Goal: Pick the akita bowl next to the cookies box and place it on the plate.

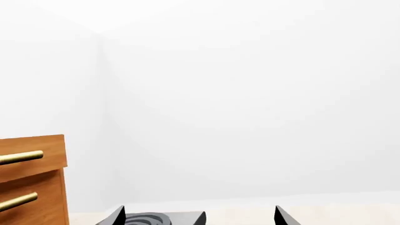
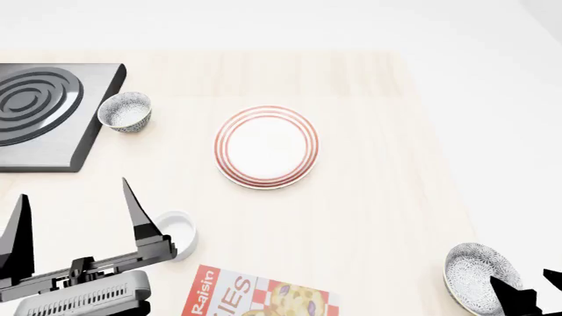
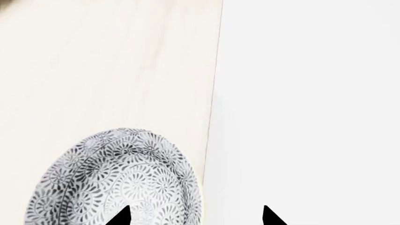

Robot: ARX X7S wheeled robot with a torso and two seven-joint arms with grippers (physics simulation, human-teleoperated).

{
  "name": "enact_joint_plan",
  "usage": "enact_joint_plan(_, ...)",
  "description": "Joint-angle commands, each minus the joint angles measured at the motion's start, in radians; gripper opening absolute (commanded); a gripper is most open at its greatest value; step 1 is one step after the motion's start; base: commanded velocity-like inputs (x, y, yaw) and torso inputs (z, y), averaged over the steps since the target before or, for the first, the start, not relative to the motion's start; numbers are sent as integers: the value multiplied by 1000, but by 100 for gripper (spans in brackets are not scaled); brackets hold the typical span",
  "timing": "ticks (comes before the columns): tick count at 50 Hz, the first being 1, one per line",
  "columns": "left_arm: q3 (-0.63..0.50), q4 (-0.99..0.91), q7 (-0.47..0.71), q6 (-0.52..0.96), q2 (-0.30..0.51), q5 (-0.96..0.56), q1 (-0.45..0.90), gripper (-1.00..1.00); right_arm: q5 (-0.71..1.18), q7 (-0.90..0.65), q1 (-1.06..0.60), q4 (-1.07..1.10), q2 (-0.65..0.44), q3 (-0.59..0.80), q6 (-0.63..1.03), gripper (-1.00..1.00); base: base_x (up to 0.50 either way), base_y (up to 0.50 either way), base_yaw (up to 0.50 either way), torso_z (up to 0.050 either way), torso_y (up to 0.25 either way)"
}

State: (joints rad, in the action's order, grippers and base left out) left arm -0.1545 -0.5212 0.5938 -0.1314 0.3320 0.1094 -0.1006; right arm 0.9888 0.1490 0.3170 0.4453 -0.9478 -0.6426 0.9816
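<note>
Your target, the akita bowl [image 2: 481, 276], sits on the surface's near right corner, well right of the cookies box [image 2: 255, 296] and close to the edge. The right claw [image 3: 195, 216] is right at it, prongs apart, one tip over the patterned wall, the other beyond the rim. Straddle that wall squarely before you pinch; a nudge could tip it off the edge. The plate [image 2: 266, 147] lies straight behind the box. Ignore the twin bowl [image 2: 125, 111] by the stove [image 2: 49, 118]. The left claw [image 2: 77, 227] hangs spread, empty.
</note>
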Motion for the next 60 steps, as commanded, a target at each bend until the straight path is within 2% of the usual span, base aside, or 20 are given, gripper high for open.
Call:
enact_joint_plan(1,13,2,-20,-5,-15,14,-1,100,-41,37,-2,-14,29,19,-30,100,0,0,0,0,0)
enact_joint_plan(24,-46,14,-25,13,-20,73,5,100,-83,81,-33,-90,44,77,-92,100,0,0,0,0,0)
enact_joint_plan(31,-49,11,-25,21,-17,78,7,100,-108,91,-56,-114,51,138,-114,100,0,0,0,0,0)
enact_joint_plan(56,-74,17,-24,30,-14,90,9,100,-153,113,-78,-164,78,207,-164,100,0,0,0,0,0)
enact_joint_plan(57,-74,16,-25,31,-14,91,9,100,-182,98,-81,-167,79,217,-181,-100,0,0,3,0,0)
enact_joint_plan(60,-78,15,-25,33,-14,93,8,100,-195,116,-56,-144,75,215,-201,-100,0,0,2,0,0)
